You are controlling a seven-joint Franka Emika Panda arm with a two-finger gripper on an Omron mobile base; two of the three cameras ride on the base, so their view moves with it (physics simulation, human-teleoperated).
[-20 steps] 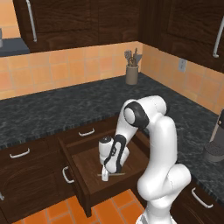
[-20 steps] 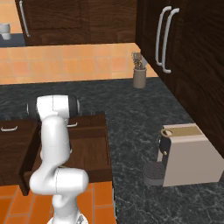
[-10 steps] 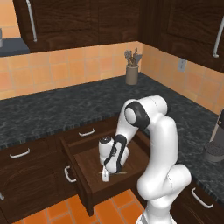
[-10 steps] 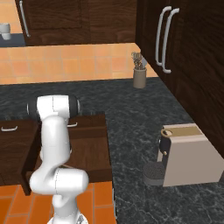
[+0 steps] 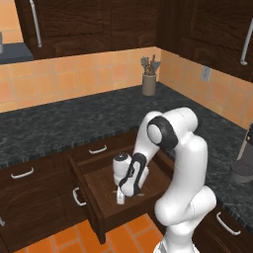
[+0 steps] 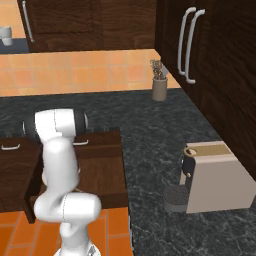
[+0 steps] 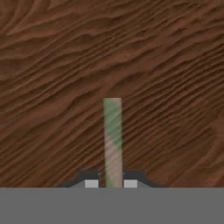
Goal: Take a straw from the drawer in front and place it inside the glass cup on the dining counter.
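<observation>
your arm folds down into the drawer (image 5: 101, 190), pincer (image 5: 120, 198) pointing straight down, clamped on the straw (image 7: 112, 140) between its tips.

The white arm (image 5: 183, 163) is folded over hard, elbow up high and the forearm angled back down and to its left. The wrist is bent so the gripper (image 5: 120, 197) points pretty much straight down. In the hand view the two dark fingertips (image 7: 91, 181) are pinched in close with just a thin gap between them
</observation>
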